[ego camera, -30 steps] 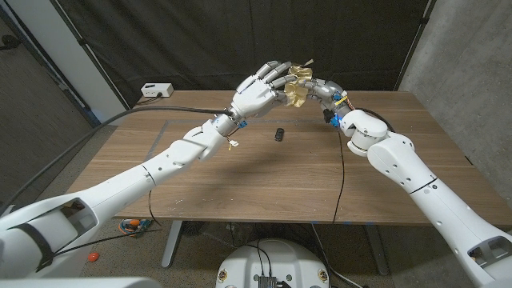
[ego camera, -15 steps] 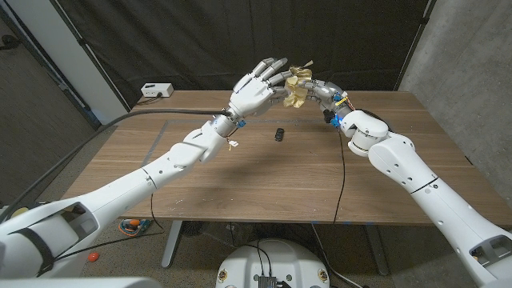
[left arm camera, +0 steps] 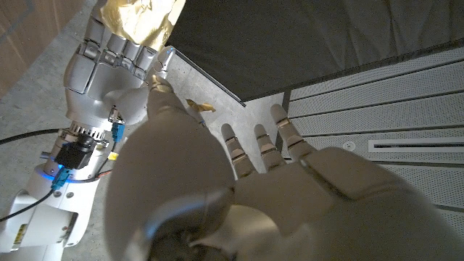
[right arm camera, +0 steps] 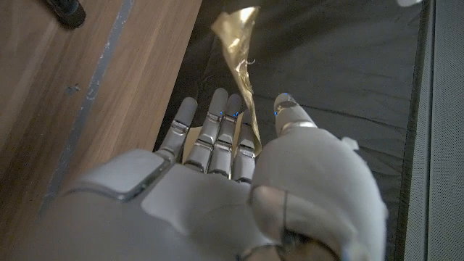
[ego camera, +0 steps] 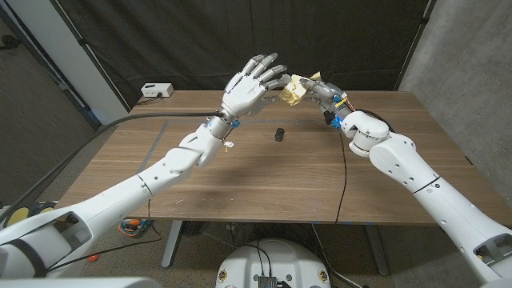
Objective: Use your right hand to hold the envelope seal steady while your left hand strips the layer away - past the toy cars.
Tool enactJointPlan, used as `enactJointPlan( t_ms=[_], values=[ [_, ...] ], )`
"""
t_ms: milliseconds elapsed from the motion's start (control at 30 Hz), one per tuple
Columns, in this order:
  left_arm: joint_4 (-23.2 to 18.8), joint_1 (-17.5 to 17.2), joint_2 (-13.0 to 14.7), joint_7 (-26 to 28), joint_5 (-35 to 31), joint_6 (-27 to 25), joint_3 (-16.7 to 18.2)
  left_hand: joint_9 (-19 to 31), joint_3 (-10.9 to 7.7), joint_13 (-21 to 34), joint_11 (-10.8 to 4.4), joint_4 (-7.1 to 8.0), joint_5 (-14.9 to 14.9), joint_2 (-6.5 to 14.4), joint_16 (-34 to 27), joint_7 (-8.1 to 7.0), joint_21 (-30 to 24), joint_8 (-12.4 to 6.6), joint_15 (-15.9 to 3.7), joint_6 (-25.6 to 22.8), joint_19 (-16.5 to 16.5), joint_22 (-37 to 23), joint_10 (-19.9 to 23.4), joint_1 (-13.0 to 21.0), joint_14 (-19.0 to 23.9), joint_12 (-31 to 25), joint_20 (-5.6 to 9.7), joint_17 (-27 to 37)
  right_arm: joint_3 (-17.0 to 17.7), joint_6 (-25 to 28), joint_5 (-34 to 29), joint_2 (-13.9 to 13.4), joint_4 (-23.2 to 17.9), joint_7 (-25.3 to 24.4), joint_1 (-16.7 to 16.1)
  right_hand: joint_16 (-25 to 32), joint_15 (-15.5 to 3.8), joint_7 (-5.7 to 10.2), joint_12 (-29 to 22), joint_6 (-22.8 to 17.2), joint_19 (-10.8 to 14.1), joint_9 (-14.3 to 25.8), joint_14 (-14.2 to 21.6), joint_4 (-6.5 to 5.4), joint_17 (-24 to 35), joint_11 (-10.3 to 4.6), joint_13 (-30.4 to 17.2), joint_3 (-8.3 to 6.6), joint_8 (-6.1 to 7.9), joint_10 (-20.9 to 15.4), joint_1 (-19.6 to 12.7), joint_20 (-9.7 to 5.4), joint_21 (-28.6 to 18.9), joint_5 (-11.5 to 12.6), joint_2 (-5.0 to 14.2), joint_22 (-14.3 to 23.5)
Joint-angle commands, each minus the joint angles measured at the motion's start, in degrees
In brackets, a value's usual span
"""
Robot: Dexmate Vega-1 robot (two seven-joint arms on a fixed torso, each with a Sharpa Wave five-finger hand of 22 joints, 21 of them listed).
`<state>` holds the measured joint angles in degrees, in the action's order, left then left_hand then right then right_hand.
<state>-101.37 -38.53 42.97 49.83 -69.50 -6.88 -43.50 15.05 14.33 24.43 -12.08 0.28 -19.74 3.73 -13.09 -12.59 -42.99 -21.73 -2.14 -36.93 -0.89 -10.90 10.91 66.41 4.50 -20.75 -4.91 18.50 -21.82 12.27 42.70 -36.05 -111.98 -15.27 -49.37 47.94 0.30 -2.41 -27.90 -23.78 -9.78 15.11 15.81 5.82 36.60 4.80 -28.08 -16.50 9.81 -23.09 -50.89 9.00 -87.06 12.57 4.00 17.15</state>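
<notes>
Wooden tabletop point(ego camera: 264, 172) across mid-frame with a small black toy car point(ego camera: 278, 134) at centre, above it at upper centre the right hand point(ego camera: 318, 90) clamping the gold envelope seal point(ego camera: 291, 89), left hand point(ego camera: 248, 84) now drawn off it, fingers spread, dark curtain point(ego camera: 240, 40) behind.

A wooden desk point(ego camera: 264, 172) stands before a black curtain point(ego camera: 208, 40). Near its far left corner sits a small white box point(ego camera: 156, 90) with a cable. A grey cable point(ego camera: 96, 128) runs across the desk's left part. On the floor under the desk's left edge lie an orange object point(ego camera: 94, 257) and a small green-and-orange item point(ego camera: 134, 226). A grey concrete wall point(ego camera: 464, 64) rises at right.
</notes>
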Motion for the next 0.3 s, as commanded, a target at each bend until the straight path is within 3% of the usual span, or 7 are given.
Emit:
enactJointPlan(
  t_ms=[33,233,300],
  values=[
    [-2.18,-4.15,-0.03,1.44,3.46,-2.16,3.38,0.23,0.51,0.15,-0.07,0.31,-0.62,0.08,0.52,-0.06,0.23,0.19,-4.39,0.91,-0.69,-0.11,-0.90,-0.73,-0.49,0.38,-0.10,0.12,-1.88,1.25,-3.54,-0.04,-2.67,-3.54,-0.90,-6.03,2.92,-0.82,4.32,8.16,-3.03,-1.71,-4.80,-0.32,-5.58,2.01,2.43,0.71,0.26,6.15,4.17,1.61,1.39,-0.70,-1.43,-2.10],
    [-0.56,-4.91,-0.59,-0.63,6.72,-2.05,4.02,0.48,0.80,0.13,0.01,0.88,-0.82,0.35,0.88,-0.04,0.48,0.33,-3.64,1.86,-1.19,-0.13,-2.48,-1.64,-1.24,0.98,-0.38,0.14,-3.07,0.62,-3.84,2.38,-0.89,-3.96,-0.44,-7.70,3.79,-0.75,5.28,9.55,-3.43,-2.21,-5.98,-0.44,-7.14,2.26,3.22,0.78,0.52,7.11,5.28,1.58,1.95,-0.71,-1.49,-3.01],
    [-1.13,-5.72,0.13,-2.41,7.06,-2.95,4.46,0.52,0.83,0.14,0.00,0.97,-0.86,0.43,0.89,-0.05,0.56,0.35,-3.57,2.04,-1.36,-0.13,-2.71,-1.77,-1.28,1.07,-0.49,0.15,-3.45,-0.91,-3.27,3.52,1.86,-1.87,0.48,-8.01,3.68,-0.88,5.26,9.42,-2.70,-2.36,-5.76,-0.40,-7.65,2.22,3.47,0.73,0.77,6.64,5.51,1.15,1.89,-0.67,-1.45,-3.30]
  ],
)
